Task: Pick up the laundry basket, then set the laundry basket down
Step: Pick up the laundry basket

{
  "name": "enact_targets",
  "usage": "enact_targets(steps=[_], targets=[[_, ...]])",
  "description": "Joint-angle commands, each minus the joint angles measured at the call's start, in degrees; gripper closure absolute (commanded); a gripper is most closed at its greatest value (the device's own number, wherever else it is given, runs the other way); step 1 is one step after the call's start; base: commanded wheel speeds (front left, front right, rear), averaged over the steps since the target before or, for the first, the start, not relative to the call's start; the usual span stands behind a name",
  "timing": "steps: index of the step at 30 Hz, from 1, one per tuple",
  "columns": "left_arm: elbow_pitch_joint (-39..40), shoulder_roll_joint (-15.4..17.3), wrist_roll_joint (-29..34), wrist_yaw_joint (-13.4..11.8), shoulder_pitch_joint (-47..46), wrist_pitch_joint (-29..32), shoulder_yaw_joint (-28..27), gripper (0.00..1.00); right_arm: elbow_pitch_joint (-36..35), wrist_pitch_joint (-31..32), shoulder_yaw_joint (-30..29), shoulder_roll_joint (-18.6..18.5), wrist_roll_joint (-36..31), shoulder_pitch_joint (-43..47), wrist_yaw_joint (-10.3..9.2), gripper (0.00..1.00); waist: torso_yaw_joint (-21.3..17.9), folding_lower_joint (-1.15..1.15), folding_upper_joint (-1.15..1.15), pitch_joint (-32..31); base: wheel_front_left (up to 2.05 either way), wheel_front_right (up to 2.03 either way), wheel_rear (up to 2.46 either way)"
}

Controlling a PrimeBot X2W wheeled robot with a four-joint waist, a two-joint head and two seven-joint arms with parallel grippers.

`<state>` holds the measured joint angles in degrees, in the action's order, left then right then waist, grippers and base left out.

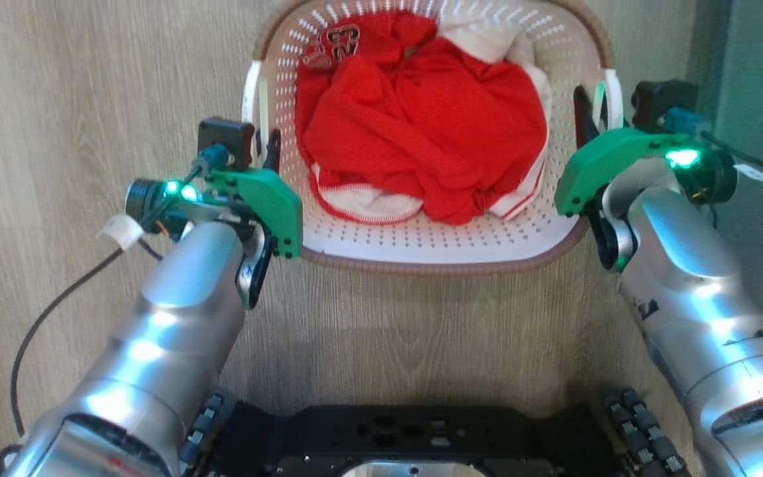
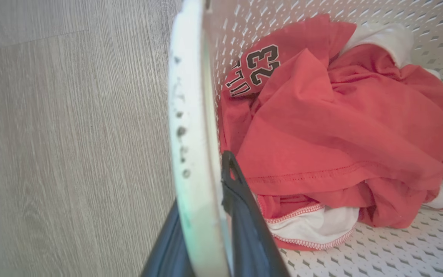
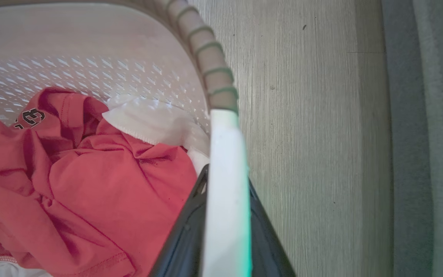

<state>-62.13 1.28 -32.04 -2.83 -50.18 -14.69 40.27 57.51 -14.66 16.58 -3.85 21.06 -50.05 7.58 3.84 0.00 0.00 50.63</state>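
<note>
The laundry basket [image 1: 434, 245], cream with perforated walls and a brown woven-look rim, sits straight ahead of me over the wood-look floor, holding red and white clothes [image 1: 421, 126]. My left gripper [image 1: 267, 142] is shut on its white left handle [image 2: 190, 127], one dark finger [image 2: 244, 215] inside the wall and the other outside. My right gripper [image 1: 587, 116] is shut on the white right handle [image 3: 225, 161], with a finger [image 3: 185, 238] on each side. Whether the basket's bottom touches the floor is hidden.
A grey-green wall or panel [image 1: 752, 59] runs close along the right, beside my right arm. My black base [image 1: 408, 430] lies just below the basket. A black cable [image 1: 44, 318] hangs from the left wrist. Bare floor [image 1: 57, 99] spreads to the left.
</note>
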Motion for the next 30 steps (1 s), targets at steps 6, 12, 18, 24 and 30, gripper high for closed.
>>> enact_targets(steps=[6,12,18,24,30], targets=[[-1.7,1.6,-2.6,-0.1,4.6,-0.3,2.1,1.00,3.2,-0.3,4.6,1.0,3.1,4.1,-0.09,1.00,-0.3,0.00,0.00,-6.1,0.00,0.00,0.00],[-4.0,1.6,-6.4,0.6,8.2,0.5,4.9,1.00,6.8,0.1,10.0,1.0,8.0,6.1,-0.09,1.00,-0.6,0.00,0.00,-12.5,0.00,0.00,0.00],[-5.1,1.6,-9.8,0.9,11.7,3.2,7.4,1.00,9.1,2.5,14.8,1.0,13.0,8.3,-0.09,1.00,-0.6,0.00,0.00,-18.7,0.00,0.00,0.00],[-5.8,1.6,-12.9,1.0,15.0,6.0,9.5,1.00,10.2,6.2,19.3,1.0,17.9,11.2,-0.09,1.00,-0.8,0.00,0.00,-24.7,0.00,0.00,0.00],[-6.5,1.6,-15.2,1.2,18.5,9.4,11.6,1.00,10.7,9.5,23.2,1.0,22.2,14.3,-0.09,1.00,-0.8,0.00,0.00,-30.3,0.00,0.00,0.00]])
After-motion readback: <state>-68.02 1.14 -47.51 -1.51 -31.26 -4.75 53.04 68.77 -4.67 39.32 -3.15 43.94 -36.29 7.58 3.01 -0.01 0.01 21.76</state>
